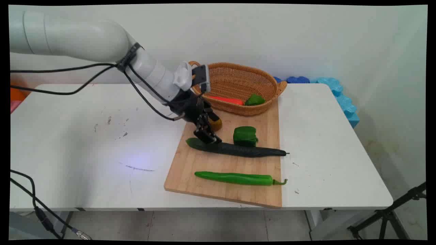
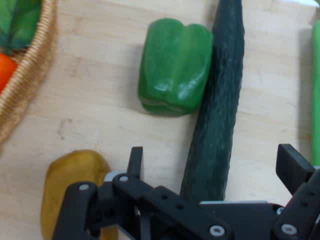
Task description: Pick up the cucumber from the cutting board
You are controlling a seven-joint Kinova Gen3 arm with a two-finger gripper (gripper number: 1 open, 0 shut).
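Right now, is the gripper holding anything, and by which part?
Nothing held. The gripper is open, jaws on either side of the cucumber near one end, not closed on it. A green pepper lies against the cucumber.

A pale wooden board [image 1: 224,183] with fine grain is seen. The basket [image 1: 238,80] is woven wicker. The cucumber [image 2: 216,115] is dark and bumpy, the bell pepper [image 2: 172,65] glossy and smooth.

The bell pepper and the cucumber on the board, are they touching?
Touching. The hand view shows the bell pepper's side pressed against the cucumber with no board showing between them; the main view agrees, with the pepper right behind the cucumber.
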